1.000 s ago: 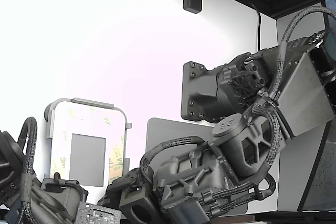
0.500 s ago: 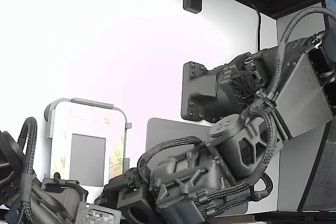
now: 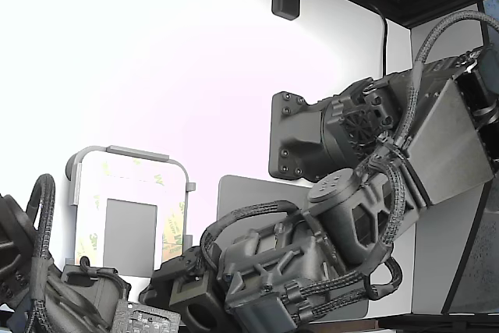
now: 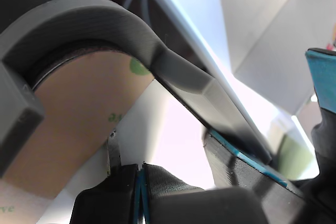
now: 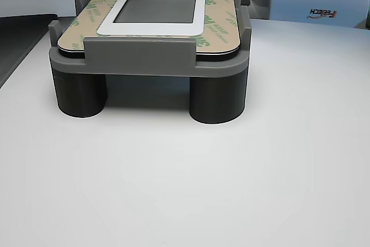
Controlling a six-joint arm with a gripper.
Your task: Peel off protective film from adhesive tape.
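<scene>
Nearest your wrist camera, the end effector [image 4: 140, 184] sits low against the panel's corner; its two dark tips look pressed together along a thin blue seam, though you cannot tell whether any paper is caught between them. Just beyond the tips lies the protective film [image 4: 79, 124], a tan strip with green printing that curves around the rounded corner inside the grey holder's [image 4: 105, 30] lip. That lip is what crowds you: it stands up beside the strip's edge, so the tips probably have to come in flat and low to catch it.

In the other view, the film [image 5: 222, 24] runs along the border of the white panel [image 5: 199, 18] with its grey square [image 5: 157, 7] in the middle, all seated in the holder [image 5: 150, 62], which stands on round legs on the tabletop [image 5: 185, 177]. The raised stand likely gives you room to reach the edges. Further off, a blue box [image 5: 315, 10] stands behind the holder, well apart.
</scene>
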